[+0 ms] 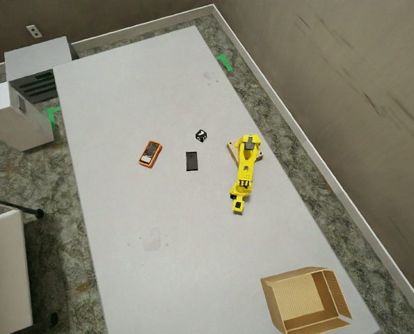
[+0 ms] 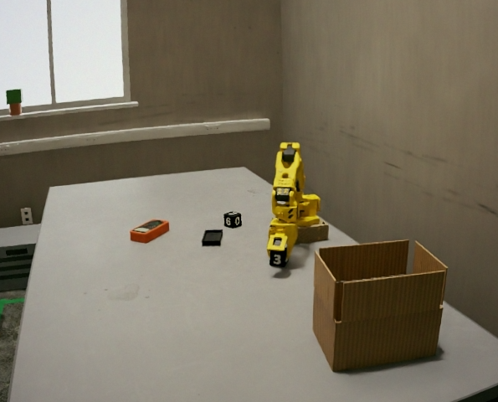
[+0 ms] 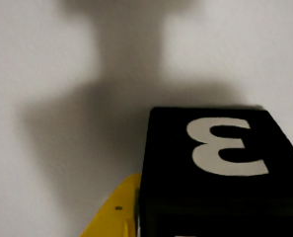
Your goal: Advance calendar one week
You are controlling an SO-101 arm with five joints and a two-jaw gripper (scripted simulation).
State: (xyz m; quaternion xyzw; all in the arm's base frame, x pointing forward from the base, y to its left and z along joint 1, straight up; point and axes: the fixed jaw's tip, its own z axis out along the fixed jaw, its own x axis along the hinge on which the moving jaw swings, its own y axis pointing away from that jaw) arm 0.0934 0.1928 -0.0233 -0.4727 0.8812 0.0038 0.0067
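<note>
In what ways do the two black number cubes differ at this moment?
The cube in the gripper is clamped between the fingers and shows a 3 toward the exterior camera. The loose cube stands free on the table past the black tray, showing 6 and 0. Both are black with white digits, outside the tray.

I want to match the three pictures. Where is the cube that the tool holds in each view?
Top: mostly hidden under the tool, right of centre, near the table's right side.
Exterior: the cube sits at the arm's tip, showing a 3, left of the cardboard box.
Wrist: the cube fills the lower right, showing 3 and 2.
Shared landmark: the yellow tool itself, shut on the cube, appears in all three views.
</note>
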